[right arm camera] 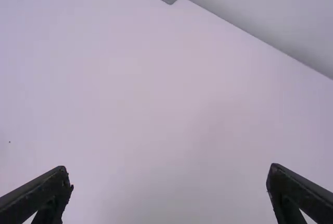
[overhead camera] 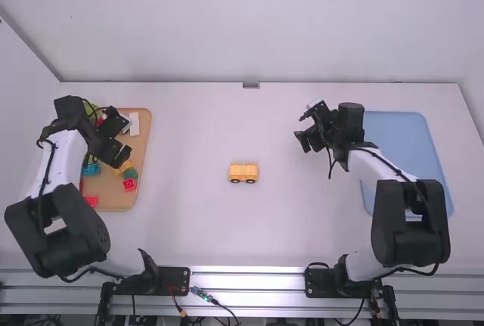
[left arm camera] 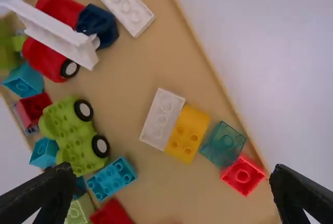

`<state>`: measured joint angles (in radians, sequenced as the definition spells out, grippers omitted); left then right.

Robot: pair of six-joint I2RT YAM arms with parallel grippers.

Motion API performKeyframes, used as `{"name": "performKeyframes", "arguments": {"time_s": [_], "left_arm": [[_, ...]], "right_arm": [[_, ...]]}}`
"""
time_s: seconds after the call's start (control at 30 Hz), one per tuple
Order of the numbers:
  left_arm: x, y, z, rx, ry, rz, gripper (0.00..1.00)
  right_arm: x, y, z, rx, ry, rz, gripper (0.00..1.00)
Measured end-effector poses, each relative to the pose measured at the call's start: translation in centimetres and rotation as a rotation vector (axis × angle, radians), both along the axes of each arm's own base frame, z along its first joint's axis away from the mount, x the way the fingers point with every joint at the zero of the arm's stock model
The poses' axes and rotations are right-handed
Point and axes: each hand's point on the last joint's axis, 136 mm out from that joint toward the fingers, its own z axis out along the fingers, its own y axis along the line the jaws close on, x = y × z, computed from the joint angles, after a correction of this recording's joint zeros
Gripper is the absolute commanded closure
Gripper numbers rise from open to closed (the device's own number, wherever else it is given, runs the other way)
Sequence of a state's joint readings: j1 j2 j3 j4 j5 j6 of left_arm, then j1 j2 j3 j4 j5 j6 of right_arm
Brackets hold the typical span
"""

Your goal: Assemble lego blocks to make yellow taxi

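Lower the left pincer (left arm camera: 171, 168), spread wide and empty, probably onto the yellow block (left arm camera: 188, 133) near its tips. Close squarely without dragging the white block (left arm camera: 162, 118) alongside.

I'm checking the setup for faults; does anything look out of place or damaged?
Nothing stands out: the yellow car sits on its wheels on the table, and loose blocks lie in the brown tray.

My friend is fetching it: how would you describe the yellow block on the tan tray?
Find the tan tray at the left of the table. Near its right-hand edge, the yellow block sits between a white block and a see-through teal block; its solid yellow sets it apart.
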<state>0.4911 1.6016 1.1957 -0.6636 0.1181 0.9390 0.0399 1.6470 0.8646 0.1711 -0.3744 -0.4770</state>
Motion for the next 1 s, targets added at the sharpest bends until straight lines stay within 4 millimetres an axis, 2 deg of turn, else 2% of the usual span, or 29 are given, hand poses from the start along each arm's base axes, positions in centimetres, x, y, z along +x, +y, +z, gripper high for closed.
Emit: {"name": "performKeyframes", "arguments": {"time_s": [0.13,0.17,0.3,0.6,0.8,0.87,0.97,1.0], "left_arm": [[0.2,0.5,-2.2,-0.025,0.038,0.019,0.23],[0.6,0.9,-2.9,-0.019,0.041,0.026,0.01],[1.2,1.6,-4.0,-0.022,0.04,0.099,0.01],[1.8,2.3,-3.7,-0.049,-0.003,0.246,0.01],[2.6,2.0,-3.5,-0.029,-0.025,0.133,0.01],[3.1,2.7,-3.1,-0.017,-0.056,0.187,0.01],[3.1,4.0,-2.7,-0.064,-0.091,0.456,0.01],[3.1,4.0,-2.7,-0.072,-0.095,0.484,0.01]], "right_arm": [[0.1,0.0,0.1,0.0,-0.005,-0.001,0.01],[0.1,0.0,0.1,0.0,-0.006,-0.001,0.01],[0.1,0.0,0.1,-0.006,-0.008,0.005,0.01],[0.3,-0.1,0.3,-0.02,-0.031,0.012,0.01],[0.6,-0.1,0.7,-0.02,-0.051,0.012,0.01],[0.8,-0.1,0.9,-0.021,-0.062,0.013,0.01],[0.8,-0.1,0.9,-0.027,-0.069,0.018,0.01],[0.8,-0.1,0.9,-0.03,-0.07,0.021,0.01]]}}
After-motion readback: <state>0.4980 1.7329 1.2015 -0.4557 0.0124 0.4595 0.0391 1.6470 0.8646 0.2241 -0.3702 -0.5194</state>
